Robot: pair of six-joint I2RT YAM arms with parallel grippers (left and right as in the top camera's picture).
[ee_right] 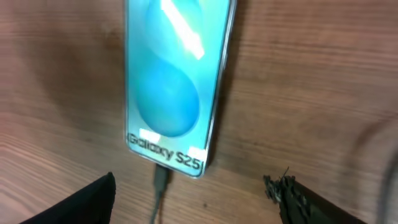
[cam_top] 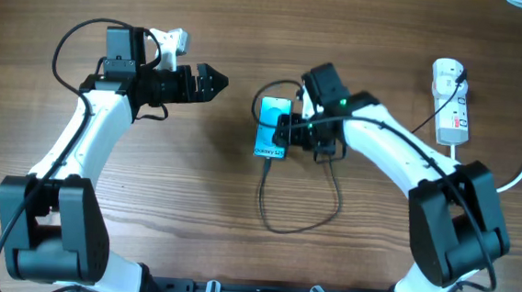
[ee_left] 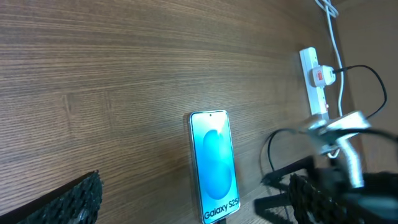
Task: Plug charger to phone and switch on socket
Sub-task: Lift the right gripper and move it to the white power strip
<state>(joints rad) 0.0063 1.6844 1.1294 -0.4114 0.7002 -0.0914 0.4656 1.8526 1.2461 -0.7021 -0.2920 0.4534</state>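
Ridged black fingertips [ee_right: 93, 202] of the right gripper [ee_right: 189, 202] frame the wrist view, spread wide to either side of the phone's lower end and pinching nothing. The left gripper [cam_top: 212, 81] hovers well to the phone's left, claws apart and empty.

Beneath everything runs the table [cam_top: 175, 186], matte brown wood with straight grain. Far out on the right lies the socket [cam_top: 450, 104], a rigid white plastic strip with a rounded end and red marks. It looks light enough to skate, so its switch wants a press straight down (not a sideways shove).

At mid-table the phone [cam_top: 272, 127] lies flat, screen up. It is a thin glossy slab with a turquoise display and pale rim: slippery, breakable, best pinched across its long edges. From its lower end trails the charger [cam_top: 263, 188], a thin, limp black cable in a loose loop. Only a grip near the stiff plug tip [ee_right: 161, 179], which seems already seated in the port, would steer it.
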